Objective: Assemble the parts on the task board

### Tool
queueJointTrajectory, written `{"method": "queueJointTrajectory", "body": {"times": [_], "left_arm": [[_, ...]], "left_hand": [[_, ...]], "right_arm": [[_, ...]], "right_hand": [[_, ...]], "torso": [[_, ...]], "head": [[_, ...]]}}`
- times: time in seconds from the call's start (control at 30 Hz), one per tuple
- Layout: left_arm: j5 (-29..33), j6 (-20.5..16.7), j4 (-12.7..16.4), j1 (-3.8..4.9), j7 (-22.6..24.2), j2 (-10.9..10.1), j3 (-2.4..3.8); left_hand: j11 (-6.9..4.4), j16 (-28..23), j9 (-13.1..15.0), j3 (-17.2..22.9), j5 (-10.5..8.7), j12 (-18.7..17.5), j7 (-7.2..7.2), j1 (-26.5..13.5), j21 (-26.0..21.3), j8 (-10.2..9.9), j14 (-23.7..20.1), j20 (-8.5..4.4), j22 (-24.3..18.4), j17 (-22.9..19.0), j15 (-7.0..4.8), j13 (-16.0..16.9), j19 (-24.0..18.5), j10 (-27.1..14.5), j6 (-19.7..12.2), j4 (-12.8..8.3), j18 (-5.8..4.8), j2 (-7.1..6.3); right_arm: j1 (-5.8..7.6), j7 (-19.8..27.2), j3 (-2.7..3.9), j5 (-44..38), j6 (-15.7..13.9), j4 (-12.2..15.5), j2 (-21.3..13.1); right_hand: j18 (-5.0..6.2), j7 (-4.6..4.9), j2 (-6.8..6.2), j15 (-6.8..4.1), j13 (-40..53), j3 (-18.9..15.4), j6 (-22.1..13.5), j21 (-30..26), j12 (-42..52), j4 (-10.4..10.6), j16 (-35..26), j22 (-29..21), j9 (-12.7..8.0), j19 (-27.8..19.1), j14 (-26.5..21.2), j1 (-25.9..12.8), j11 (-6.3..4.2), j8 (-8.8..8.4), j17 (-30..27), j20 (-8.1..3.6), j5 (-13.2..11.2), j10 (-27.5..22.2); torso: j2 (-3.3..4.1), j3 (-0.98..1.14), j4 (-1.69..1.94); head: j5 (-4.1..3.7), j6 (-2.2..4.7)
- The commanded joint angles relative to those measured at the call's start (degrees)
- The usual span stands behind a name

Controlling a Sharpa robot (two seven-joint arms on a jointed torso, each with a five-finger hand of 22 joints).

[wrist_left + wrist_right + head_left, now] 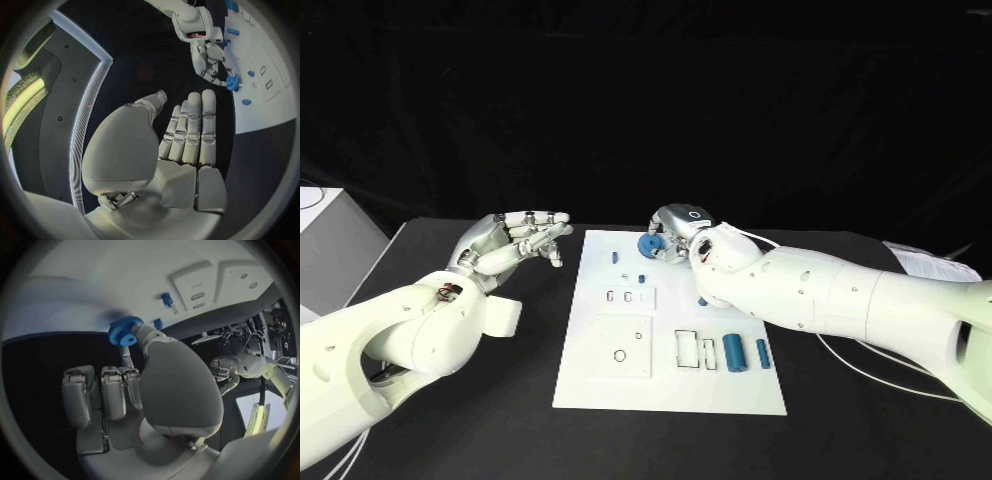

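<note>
Right hand is pinching a blue gear over the task board (cylinders lying nearby); left hand is hovering spread, holding nothing.

Bright white surfaces against a very dark room

From the head camera the white board is evenly lit and sharp, the table nearly black, with soft shadows beside the arms. Both wrist pictures bend straight edges hard toward the rim and darken at the frame; a glowing strip glares at nine o'clock, and the board blurs at twelve.
</note>
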Motion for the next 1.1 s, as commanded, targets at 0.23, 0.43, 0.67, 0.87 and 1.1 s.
{"method": "queueJointTrajectory", "body": {"times": [0.23,0.43,0.67,0.87,1.1], "left_arm": [[-0.3,0.9,0.0,0.02,0.3,0.2,0.05],[-0.3,0.8,0.0,0.02,0.3,0.3,0.05],[-0.3,0.9,0.0,0.02,0.2,0.4,0.05],[-0.3,0.8,0.0,0.02,0.2,0.4,0.05],[-0.3,0.8,0.1,0.03,0.2,0.4,0.05]], "left_hand": [[0.17,0.2,0.1,-0.3,-0.07,0.2,0.06,0.4,0.2,-0.1,-0.4,-0.12,0.1,-0.1,-0.01,0.1,-0.4,-0.2,-0.1,0.0,0.38,-0.07],[0.17,0.2,0.1,-0.3,-0.07,0.2,0.06,0.4,0.2,-0.1,-0.4,-0.12,0.1,-0.1,-0.01,0.1,-0.4,-0.2,-0.1,0.0,0.38,-0.07],[0.17,0.2,0.1,-0.3,-0.07,0.2,0.06,0.4,0.2,-0.1,-0.4,-0.12,0.1,-0.1,-0.01,0.1,-0.4,-0.2,-0.1,0.0,0.38,-0.07],[0.17,0.2,0.1,-0.3,-0.07,0.2,0.06,0.4,0.2,-0.1,-0.4,-0.12,0.1,-0.1,-0.01,0.1,-0.4,-0.2,-0.1,0.0,0.38,-0.07],[0.17,0.2,0.1,-0.3,-0.07,0.2,0.06,0.4,0.2,-0.1,-0.4,-0.12,0.1,-0.1,-0.01,0.1,-0.4,-0.2,-0.1,0.0,0.38,-0.07]], "right_arm": [[-0.33,-0.2,-0.12,-1.2,2.9,-0.4,1.0],[-0.53,-0.2,-0.16,-1.2,2.9,-0.6,1.4],[-0.63,-0.1,-0.19,-1.2,3.1,-2.0,2.2],[-0.74,-0.2,-0.24,-1.2,3.6,-2.9,2.6],[-0.85,0.0,-0.31,-1.1,3.6,-4.2,3.3]], "right_hand": [[-1.16,-0.69,0.16,-0.33,15.1,0.4,1.0,0.3,0.1,-0.1,0.2,14.7,0.4,5.8,6.1,-0.5,-0.49,0.25,15.1,-0.50,0.2,6.0],[-1.16,-0.69,0.16,-0.33,15.1,0.4,1.0,0.3,0.1,-0.1,0.2,14.7,0.4,5.8,6.1,-0.5,-0.49,0.25,15.1,-0.50,0.2,6.0],[-1.16,-0.69,0.10,-0.33,15.1,0.4,1.0,0.2,0.1,-0.1,0.2,14.7,0.4,5.8,6.1,-0.6,-0.48,0.22,15.1,-0.51,0.2,6.0],[-1.15,-0.67,0.05,-0.33,15.1,0.4,0.9,0.2,0.1,-0.1,0.2,14.7,0.4,5.8,6.1,-0.7,-0.48,0.17,15.1,-0.51,0.2,6.0],[-1.11,-0.39,-0.31,-0.19,15.1,0.5,0.1,0.1,0.1,-0.1,0.2,14.5,0.2,5.7,6.1,-1.4,-0.25,-0.45,15.1,-0.44,-0.1,6.0]], "torso": [[0.01,0.03,0.17],[0.00,0.04,0.04],[-0.03,-0.04,0.05],[0.00,0.00,0.05],[-0.01,0.00,0.04]], "head": [[0.15,-0.25],[0.27,-0.35],[0.31,-0.40],[0.35,-0.45],[0.43,-0.49]]}}
